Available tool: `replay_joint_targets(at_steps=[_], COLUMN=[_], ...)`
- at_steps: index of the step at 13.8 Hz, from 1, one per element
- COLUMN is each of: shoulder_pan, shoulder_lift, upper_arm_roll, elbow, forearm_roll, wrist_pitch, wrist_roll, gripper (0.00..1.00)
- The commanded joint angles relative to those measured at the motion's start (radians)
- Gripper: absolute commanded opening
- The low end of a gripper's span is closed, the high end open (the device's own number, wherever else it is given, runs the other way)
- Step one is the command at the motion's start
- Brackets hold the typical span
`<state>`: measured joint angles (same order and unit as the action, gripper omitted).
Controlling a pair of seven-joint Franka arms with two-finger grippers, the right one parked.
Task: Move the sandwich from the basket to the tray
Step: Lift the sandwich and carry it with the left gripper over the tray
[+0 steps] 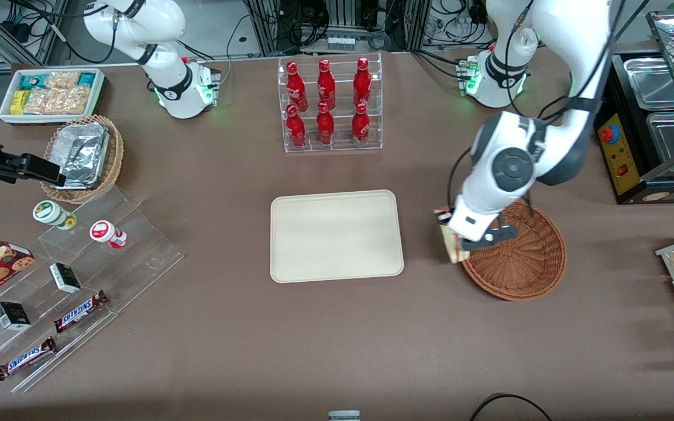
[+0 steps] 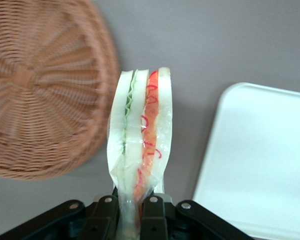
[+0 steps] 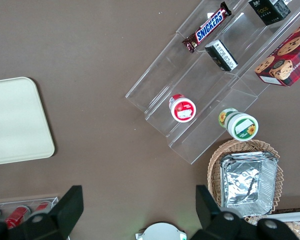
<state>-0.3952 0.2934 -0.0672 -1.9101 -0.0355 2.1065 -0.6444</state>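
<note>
While the sandwich [image 2: 141,145] is pinched at its narrow end between the pressed-together fingers [image 2: 152,212] of the gripper [image 1: 470,238], its long axis is seen in the left wrist view to run straight out from the fingertips, with the cut side of red, orange and green layers turned toward that camera. From the front, the sandwich [image 1: 451,244] is held above the table at the rim of the basket [image 1: 524,263], on the side of the basket that faces the tray [image 1: 337,235], and a long strip of pale bread and orange-red filling can be made out beside and below the wrist. Whether the sandwich is clear of the basket rim cannot be told from the front view. The basket is seen with bare wicker inside, though part of its interior is hidden by the arm. The tray lies flat between the basket and the parked arm's end of the table, its surface bare. Farther from the front camera than the tray, six red bottles [image 1: 325,93] are held in a clear rack [image 1: 331,146].
</note>
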Motion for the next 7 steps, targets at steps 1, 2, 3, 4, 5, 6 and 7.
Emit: replay_joint_targets(at_steps=[1, 2, 3, 4, 5, 6, 7], shoulder_pan=[-0.077, -0.105, -0.132, -0.163, -0.186, -0.204, -0.224], shoulder_lift=[0.094, 0.124, 0.153, 0.179, 0.197, 0.216, 0.239], upper_arm_roll=[0.012, 0.012, 0.013, 0.013, 0.013, 0.013, 0.013], elbow=[0.120, 0.155, 0.190, 0.224, 0.249, 0.272, 0.301], forearm_roll=[-0.003, -0.004, -0.004, -0.004, -0.004, -0.003, -0.004], wrist_pitch=[-0.028, -0.028, -0.028, -0.028, -0.028, -0.028, -0.028], wrist_roll=[-0.014, -0.032, -0.069, -0.111, -0.142, -0.164, -0.184], gripper=[0.00, 0.00, 0.00, 0.00, 0.00, 0.00, 0.00])
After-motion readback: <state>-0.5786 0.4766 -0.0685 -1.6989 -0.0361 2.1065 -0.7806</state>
